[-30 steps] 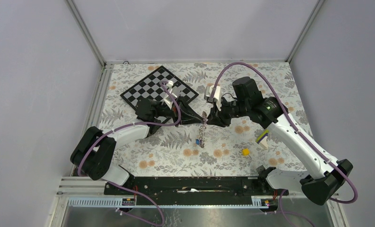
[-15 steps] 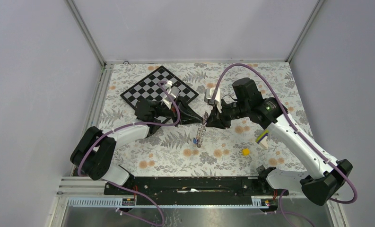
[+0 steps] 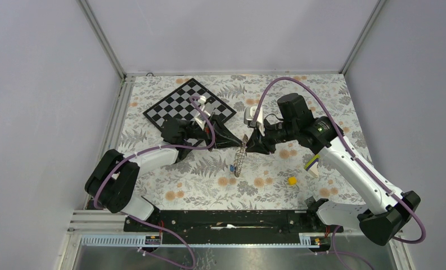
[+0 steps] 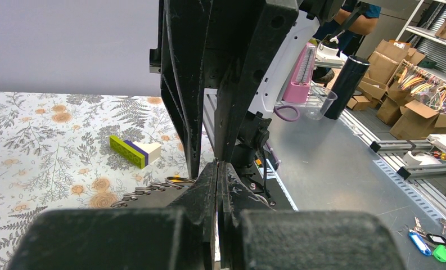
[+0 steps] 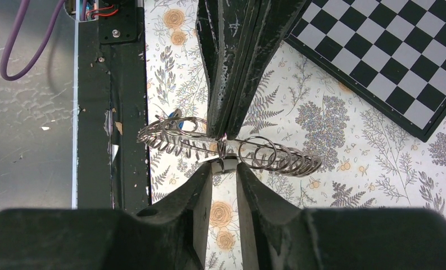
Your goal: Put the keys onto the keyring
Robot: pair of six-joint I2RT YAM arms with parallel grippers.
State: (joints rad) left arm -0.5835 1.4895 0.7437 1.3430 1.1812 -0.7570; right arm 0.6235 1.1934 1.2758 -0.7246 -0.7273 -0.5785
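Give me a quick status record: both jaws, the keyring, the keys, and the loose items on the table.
left jaws: shut on the keyring
right jaws: narrowly parted around a bit of the ring's wire; grip unclear
keyring: stretched coil, hanging down from where the two arms meet
blue key: at the ring's lower end, seemingly on it
black key: not made out
loose items: chessboard, yellow cube, purple-and-lime stick, all apart from the ring

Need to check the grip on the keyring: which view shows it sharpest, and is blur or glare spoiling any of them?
Right wrist: keyring sharp and evenly lit; right fingers soft up close. Left wrist: left gripper blurred at the near end, blocking most of the ring. Top: even light, no glare, but the ring is tiny.
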